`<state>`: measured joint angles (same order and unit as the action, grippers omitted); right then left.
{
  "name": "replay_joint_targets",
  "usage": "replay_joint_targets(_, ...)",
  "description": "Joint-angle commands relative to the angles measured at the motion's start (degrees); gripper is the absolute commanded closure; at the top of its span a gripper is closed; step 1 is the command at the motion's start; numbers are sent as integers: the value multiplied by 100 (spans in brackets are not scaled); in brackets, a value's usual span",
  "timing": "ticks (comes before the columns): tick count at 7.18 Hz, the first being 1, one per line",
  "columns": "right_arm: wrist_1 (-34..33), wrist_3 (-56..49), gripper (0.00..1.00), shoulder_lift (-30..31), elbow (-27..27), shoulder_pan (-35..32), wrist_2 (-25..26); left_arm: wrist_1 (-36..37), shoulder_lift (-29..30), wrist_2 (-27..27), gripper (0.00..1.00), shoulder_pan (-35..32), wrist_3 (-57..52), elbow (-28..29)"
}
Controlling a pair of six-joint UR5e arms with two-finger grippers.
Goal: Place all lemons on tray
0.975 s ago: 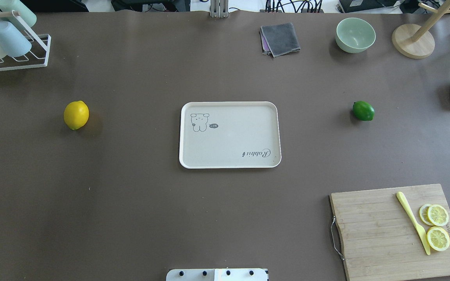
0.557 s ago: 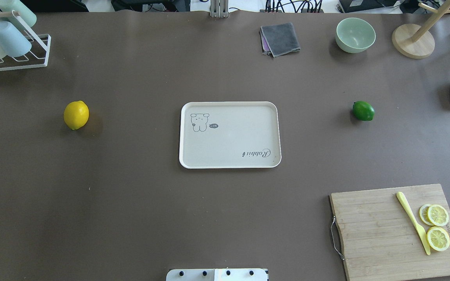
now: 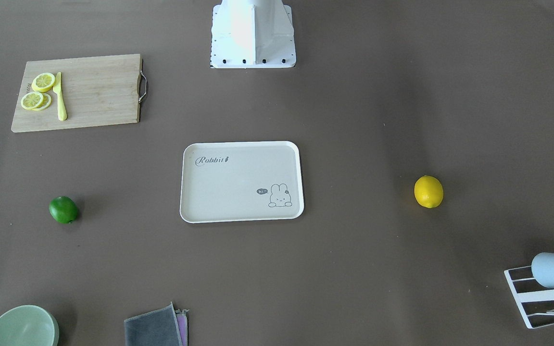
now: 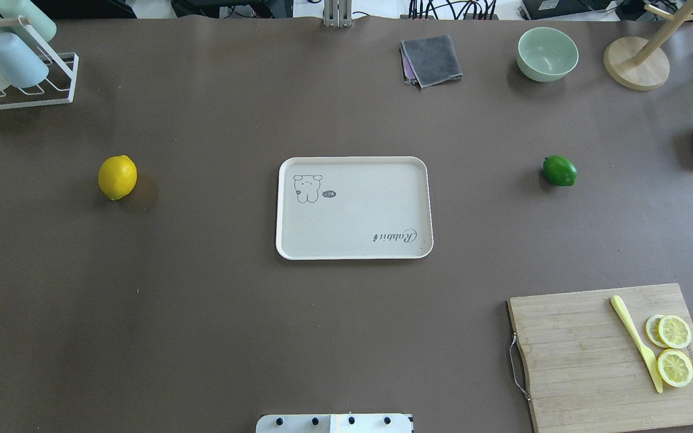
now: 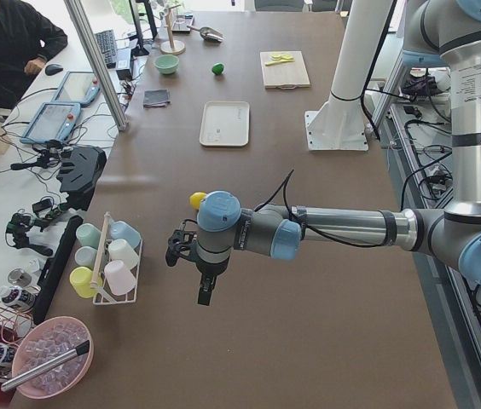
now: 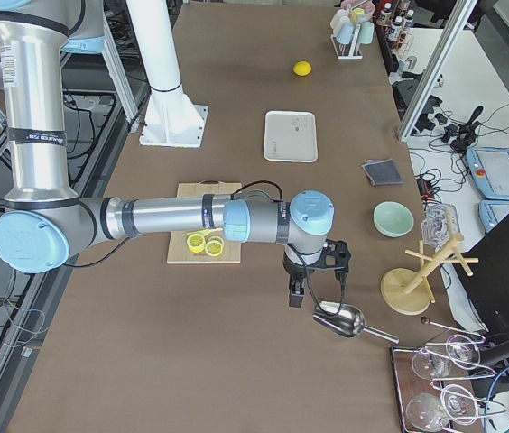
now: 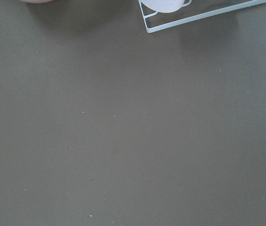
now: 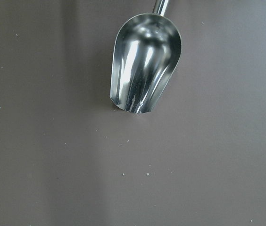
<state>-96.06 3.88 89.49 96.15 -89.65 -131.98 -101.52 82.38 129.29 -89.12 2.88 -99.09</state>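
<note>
The yellow lemon [image 4: 117,177] lay on the table well to the left of the tray [image 4: 358,207], and the green lemon [image 4: 559,171] lay well to its right; neither fruit was on the tray yet. Both looked firm and rather light, with smooth, glossy skin. I think such an oval shape would roll or slip easily, so it is better to take each one across its thick middle and not at the pointed ends. The left gripper [image 5: 205,292] hung over the table near the cup rack [image 4: 21,84], and the right gripper [image 6: 316,284] hung high over the table near a metal scoop [image 8: 145,70]. I could not tell how wide either one was. A cutting board [image 4: 587,355] with lemon slices [image 4: 674,349] and a yellow knife [image 4: 635,343], a green bowl [image 4: 547,54] and a grey cloth [image 4: 432,60] stood further off. None of them lay between a lemon and the tray.
</note>
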Motion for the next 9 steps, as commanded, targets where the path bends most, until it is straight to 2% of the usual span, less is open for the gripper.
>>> replay_joint_targets(1, 8, 7, 0, 7, 18, 0, -3, 1, 7, 0, 2, 0, 11, 4)
replay_joint_targets(9, -1, -2, 0, 77, 185, 0, -30, -8, -55, 0, 2, 0, 3, 12)
